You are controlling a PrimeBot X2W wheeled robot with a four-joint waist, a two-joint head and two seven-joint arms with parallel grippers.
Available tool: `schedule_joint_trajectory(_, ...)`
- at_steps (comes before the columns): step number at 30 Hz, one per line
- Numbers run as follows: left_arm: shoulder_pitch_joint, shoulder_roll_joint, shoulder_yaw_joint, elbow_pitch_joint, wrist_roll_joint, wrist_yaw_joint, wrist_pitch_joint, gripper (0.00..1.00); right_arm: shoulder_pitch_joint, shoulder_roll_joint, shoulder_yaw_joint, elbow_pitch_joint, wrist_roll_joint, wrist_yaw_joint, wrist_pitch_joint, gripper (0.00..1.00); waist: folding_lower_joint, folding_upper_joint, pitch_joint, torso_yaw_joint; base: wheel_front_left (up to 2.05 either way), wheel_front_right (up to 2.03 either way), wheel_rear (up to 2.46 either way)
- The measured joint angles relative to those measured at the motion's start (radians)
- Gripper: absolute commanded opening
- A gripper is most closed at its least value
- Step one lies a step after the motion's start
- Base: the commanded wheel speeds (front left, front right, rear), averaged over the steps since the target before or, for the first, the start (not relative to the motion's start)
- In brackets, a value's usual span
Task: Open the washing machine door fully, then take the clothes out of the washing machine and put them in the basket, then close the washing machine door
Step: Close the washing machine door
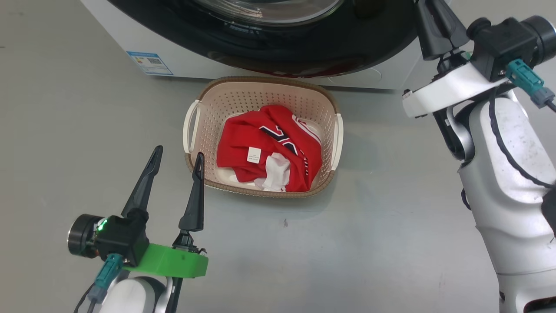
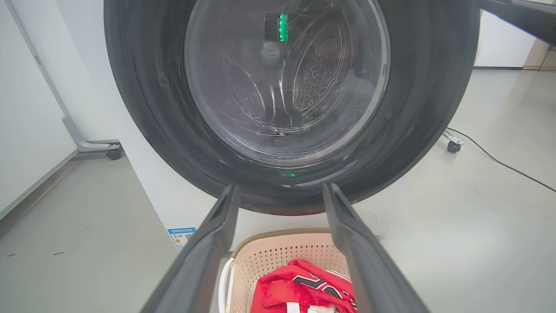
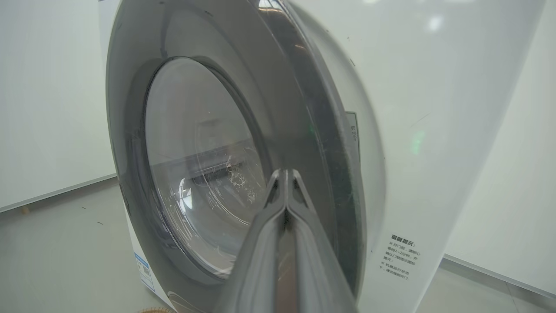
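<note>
The clothes [image 1: 265,148], red with white parts and a small white label, lie bunched in the cream basket [image 1: 260,80] on the floor in front of the washing machine [image 1: 186,61]. The washing machine door [image 1: 304,52] lies against the machine's front; I cannot tell whether it is latched. My left gripper [image 1: 179,151] hovers open and empty just left of the basket, pointing at the door [image 2: 143,108]. My right gripper [image 3: 284,174] is shut with nothing in it. Its fingers [image 1: 434,30] are at the right edge of the door's black rim [image 3: 304,130].
A blue sticker [image 1: 150,63] sits low on the machine's left front. A wheeled stand's foot [image 2: 97,145] is on the floor left of the machine. A caster [image 2: 453,145] and a black cable [image 2: 499,161] lie to its right. Grey floor spreads around the basket.
</note>
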Motion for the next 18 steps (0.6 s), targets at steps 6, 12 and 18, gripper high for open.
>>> schedule_joint_trajectory(6,-0.017,-0.006,-0.004,0.020,0.000,0.000,-0.014,1.00,-0.083,-0.003,0.002,0.052,0.004,0.006,0.013,0.00,0.0000,0.0000,0.030,0.030,0.00,0.00,0.00)
schedule_joint_trajectory(12,-0.041,-0.012,-0.007,0.038,0.000,0.000,-0.024,1.00,-0.137,-0.012,0.000,0.107,0.022,0.010,0.013,0.00,0.0000,0.0000,0.050,0.049,0.00,0.00,0.00)
schedule_joint_trajectory(18,-0.048,-0.019,-0.015,0.055,0.000,0.000,-0.032,1.00,-0.183,-0.018,-0.002,0.162,0.036,0.013,0.012,0.00,0.0000,0.0000,0.057,0.059,0.00,0.00,0.00)
